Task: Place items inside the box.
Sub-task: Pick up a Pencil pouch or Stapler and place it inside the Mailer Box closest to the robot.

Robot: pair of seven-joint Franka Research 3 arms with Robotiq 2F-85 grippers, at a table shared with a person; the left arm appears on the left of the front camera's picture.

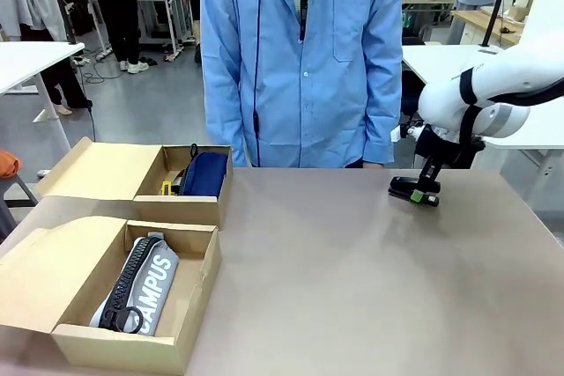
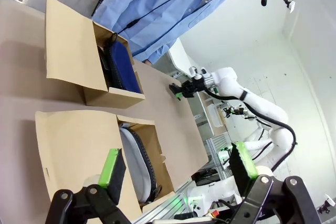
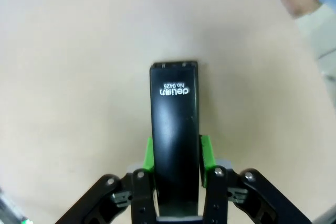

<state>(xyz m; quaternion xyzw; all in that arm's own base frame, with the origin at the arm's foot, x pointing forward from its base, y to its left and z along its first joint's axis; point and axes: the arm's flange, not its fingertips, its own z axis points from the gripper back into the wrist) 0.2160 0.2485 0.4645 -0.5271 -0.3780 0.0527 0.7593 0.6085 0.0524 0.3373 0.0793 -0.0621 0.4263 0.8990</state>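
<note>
Black stapler [image 3: 174, 129], printed "deli" on its top, sits between the green pads of the right pincer [image 3: 177, 153], which we see clamped narrowly on its two long sides. In the front view that right pincer [image 1: 419, 191] is low over the far right part of the table [image 1: 352, 288] with the stapler [image 1: 407, 188] in its grip; we cannot tell whether the stapler touches the surface. It is well apart from both cardboard boxes, which stand open on the table's left side. We see the near box [image 1: 132, 350] holding the grey pencil case [image 1: 141, 288] lettered "CAMPUS", lying lengthwise with its zip up. The far box [image 1: 176, 209], just behind it, holds the navy pencil case [image 1: 204, 173] with a yellow utility knife [image 1: 166, 188] beside it. The left pincer [image 2: 176, 156] points nearly level with its jaws wide apart and nothing between them, off to the side of the boxes. A person [image 1: 300, 59] in a blue coat stands at the table's far edge.
</note>
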